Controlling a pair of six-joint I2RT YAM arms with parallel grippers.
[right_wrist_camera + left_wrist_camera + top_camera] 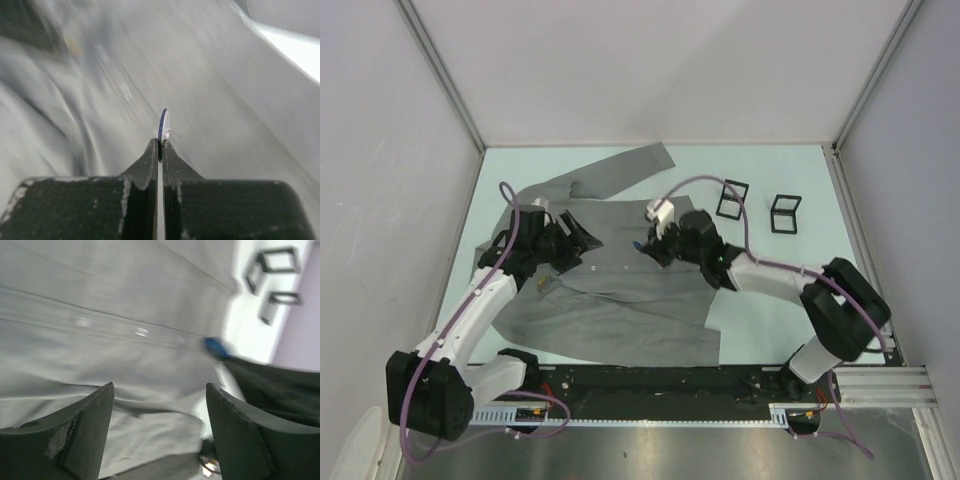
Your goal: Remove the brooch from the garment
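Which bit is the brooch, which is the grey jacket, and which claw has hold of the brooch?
brooch [163, 124]: right wrist view, the disc's thin edge sticking up past the claw.
garment [620, 315]: top view, its lower front panel.
right gripper [160, 143]: right wrist view, where its shut tips meet.

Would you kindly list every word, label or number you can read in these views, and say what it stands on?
There are none to read. The grey jacket, the brooch pinched in the right claw and the two black frames carry no legible marks; both wrist views are blurred.
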